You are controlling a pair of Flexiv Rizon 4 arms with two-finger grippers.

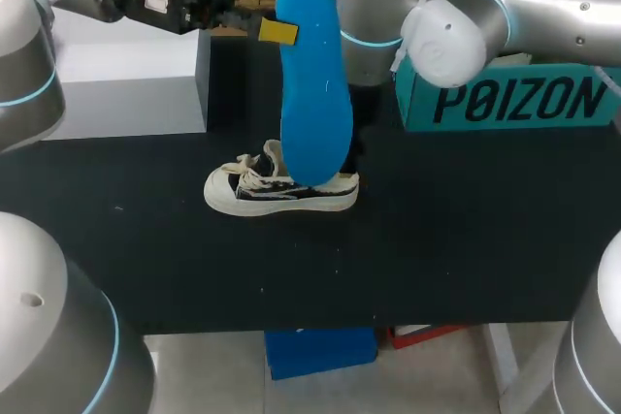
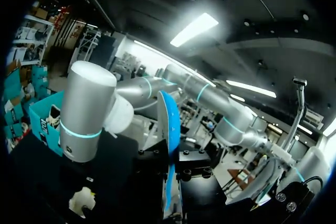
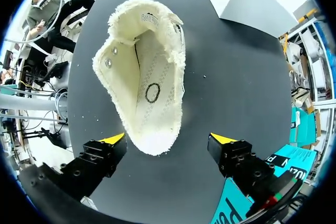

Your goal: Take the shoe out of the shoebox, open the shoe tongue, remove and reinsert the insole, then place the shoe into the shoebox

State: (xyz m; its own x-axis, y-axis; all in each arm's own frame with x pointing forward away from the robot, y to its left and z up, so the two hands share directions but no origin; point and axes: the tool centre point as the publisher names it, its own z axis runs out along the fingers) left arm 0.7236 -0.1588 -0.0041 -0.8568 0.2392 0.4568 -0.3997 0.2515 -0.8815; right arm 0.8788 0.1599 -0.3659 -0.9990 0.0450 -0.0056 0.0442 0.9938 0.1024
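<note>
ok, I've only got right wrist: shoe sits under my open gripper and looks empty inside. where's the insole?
Observer: Head view has the insole up in the air, standing on end, its lower end well above the shoe.
Operator: who's holding it?
Observer: The left gripper, near the insole's upper end. One yellow tip shows at its edge.
Operator: touching the shoe?
Observer: No. In head view its lower end only overlaps the shoe's heel end, and the left wrist view shows the insole only edge-on.
</note>
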